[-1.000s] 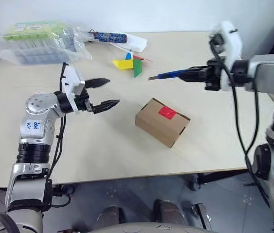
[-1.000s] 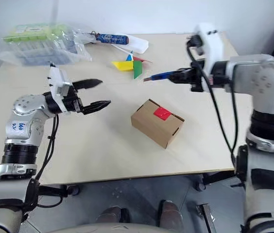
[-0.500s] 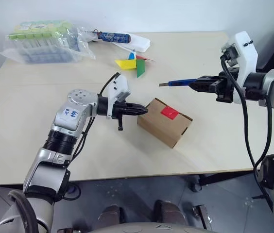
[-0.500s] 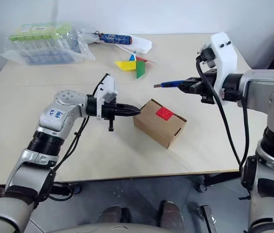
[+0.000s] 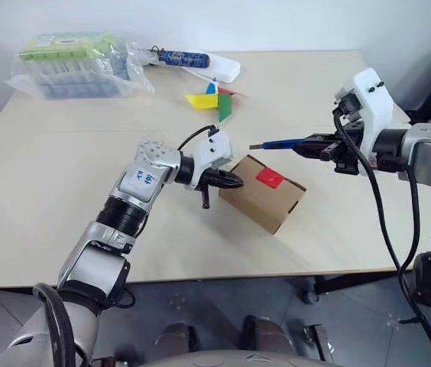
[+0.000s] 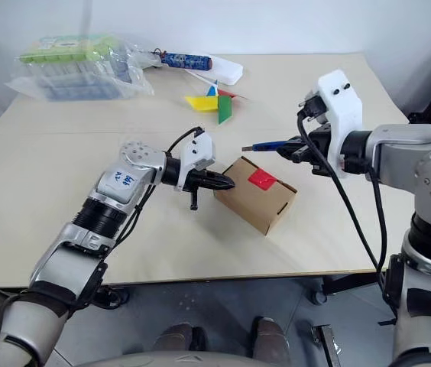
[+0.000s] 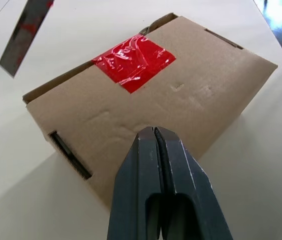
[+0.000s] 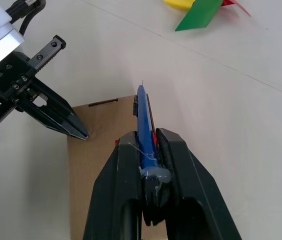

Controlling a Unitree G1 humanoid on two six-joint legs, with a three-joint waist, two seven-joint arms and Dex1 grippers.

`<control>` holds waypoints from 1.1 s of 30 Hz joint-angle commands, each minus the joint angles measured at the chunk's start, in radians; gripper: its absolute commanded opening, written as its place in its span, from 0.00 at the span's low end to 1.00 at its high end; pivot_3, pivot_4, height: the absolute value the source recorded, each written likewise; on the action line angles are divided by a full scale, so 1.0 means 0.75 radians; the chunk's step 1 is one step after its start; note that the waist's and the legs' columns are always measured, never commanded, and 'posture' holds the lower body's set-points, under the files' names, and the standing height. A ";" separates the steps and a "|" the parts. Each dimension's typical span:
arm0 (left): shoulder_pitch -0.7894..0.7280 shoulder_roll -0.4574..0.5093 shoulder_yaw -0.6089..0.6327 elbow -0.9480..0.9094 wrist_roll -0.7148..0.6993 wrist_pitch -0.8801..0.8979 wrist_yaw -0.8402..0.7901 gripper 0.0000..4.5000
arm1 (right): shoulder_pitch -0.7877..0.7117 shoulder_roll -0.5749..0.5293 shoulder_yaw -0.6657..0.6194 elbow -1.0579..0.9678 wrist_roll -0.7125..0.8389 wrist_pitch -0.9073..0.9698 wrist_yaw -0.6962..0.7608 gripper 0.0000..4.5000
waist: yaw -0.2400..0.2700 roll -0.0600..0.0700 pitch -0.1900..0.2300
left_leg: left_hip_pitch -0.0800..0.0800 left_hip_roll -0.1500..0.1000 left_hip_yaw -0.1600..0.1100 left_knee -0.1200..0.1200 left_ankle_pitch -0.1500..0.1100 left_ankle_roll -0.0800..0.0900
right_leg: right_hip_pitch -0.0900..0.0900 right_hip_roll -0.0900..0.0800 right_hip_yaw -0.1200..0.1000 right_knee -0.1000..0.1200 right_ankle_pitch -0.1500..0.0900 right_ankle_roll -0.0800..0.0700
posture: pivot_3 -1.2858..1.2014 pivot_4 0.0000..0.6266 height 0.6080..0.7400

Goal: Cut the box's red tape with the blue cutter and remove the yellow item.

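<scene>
The box [image 5: 262, 193] lies near the middle of the bench [image 5: 63, 191], set askew to the bench edges, flaps shut. The red tape [image 5: 270, 178] sits intact on its top face, bridging the seam toward the far side. The yellow item cannot be seen; it is presumably still inside.

The left gripper [image 5: 232, 182] has its fingers pressed together, empty, with the tips at the box's left end, touching or just short of it; the wrist view places them over the near top edge. This reads as a brace, not a grasp.

The right gripper [image 5: 307, 144] has its fingers clamped on the blue cutter [image 5: 277, 143], held near level above the far right part of the box. The blade tip points toward the left arm and hangs clear of the tape.

Step in hand, by judgement: steadying the box ahead of the cut. The cut is not yet begun.

Risks:
- The box is light and unclamped. A sideways drag of the blade could slide or spin it away from the closed fingers.
- The cutter is gripped near its rear end; pressure at the tip could pivot it in the grip.
- The blade points at the left gripper, so an overshoot could strike it.
- A deep plunge could reach the contents.
</scene>
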 commanded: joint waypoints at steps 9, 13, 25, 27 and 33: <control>-0.053 -0.023 -0.009 0.059 0.058 0.018 -0.008 0.00 | 0.059 -0.056 0.045 -0.018 -0.025 -0.036 0.009 0.04 | 0.000 0.000 0.000 | 0.000 0.000 0.000 0.000 0.000 0.000 | 0.000 0.000 0.000 0.000 0.000 0.000 | 0.52 0.24 1.00; -0.062 -0.025 -0.003 0.071 0.063 0.019 -0.015 0.00 | 0.066 -0.055 0.045 -0.004 -0.030 -0.056 0.003 0.04 | 0.000 0.000 0.000 | 0.000 0.000 0.000 0.001 0.000 0.000 | 0.000 0.000 0.000 0.000 0.000 0.000 | 0.52 0.24 1.00; -0.069 -0.023 -0.003 0.085 0.073 0.011 -0.025 0.00 | 0.063 -0.078 0.039 0.052 -0.073 -0.110 -0.015 0.04 | 0.001 0.000 0.000 | 0.000 0.000 0.000 0.001 0.000 0.000 | 0.000 0.000 0.000 0.001 0.000 0.000 | 0.52 0.24 1.00; -0.065 -0.023 -0.003 0.080 0.073 0.013 -0.024 0.00 | 0.058 -0.080 0.041 0.059 -0.076 -0.117 -0.014 0.04 | 0.001 0.000 0.000 | 0.000 0.000 0.000 0.001 0.000 0.000 | 0.000 0.000 0.000 0.001 0.000 0.000 | 0.52 0.24 1.00; -0.065 -0.021 -0.002 0.085 0.077 0.008 -0.024 0.00 | 0.072 -0.098 0.052 0.064 -0.079 -0.125 0.005 0.04 | 0.001 0.000 0.000 | 0.000 0.000 0.000 0.001 0.000 0.000 | 0.000 0.000 0.000 0.000 0.000 0.000 | 0.52 0.24 1.00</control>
